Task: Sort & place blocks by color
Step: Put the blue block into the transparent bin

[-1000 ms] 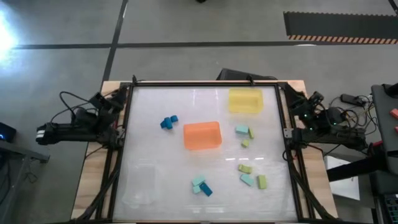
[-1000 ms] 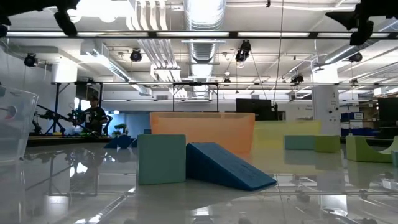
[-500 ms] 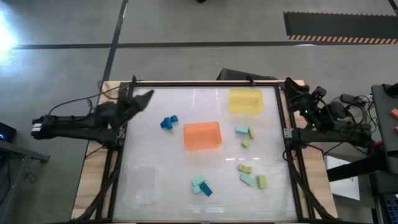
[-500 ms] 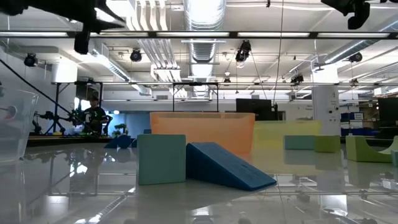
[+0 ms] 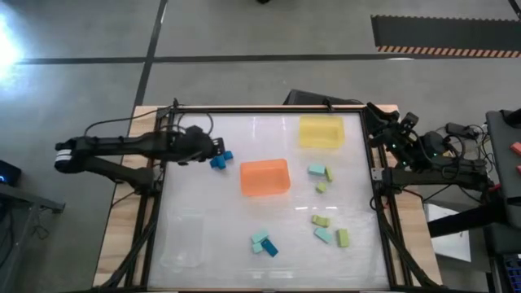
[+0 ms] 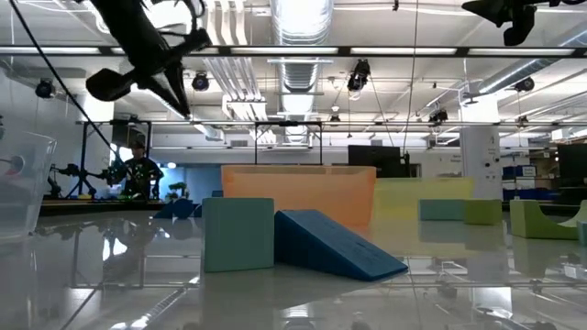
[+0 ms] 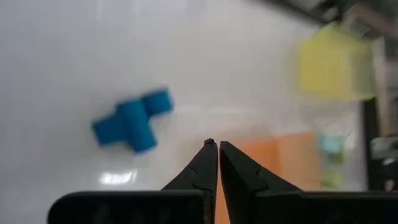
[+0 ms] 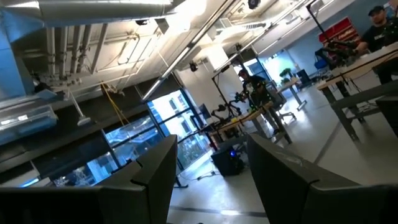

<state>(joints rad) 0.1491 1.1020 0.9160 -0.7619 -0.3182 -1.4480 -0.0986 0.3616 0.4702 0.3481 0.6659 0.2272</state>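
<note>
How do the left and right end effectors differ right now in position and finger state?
The left end effector reaches over the table beside the dark blue blocks; the right end effector sits at the table's right edge, away from any block. In the wrist views, the left one's fingers are shut together, while the right one's fingers stand apart. Neither holds anything.

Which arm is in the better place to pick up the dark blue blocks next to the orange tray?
Probably the left. The left gripper hangs just beside the dark blue blocks, fingers shut. The right gripper is open at the table's far right edge, beyond the orange tray.
</note>
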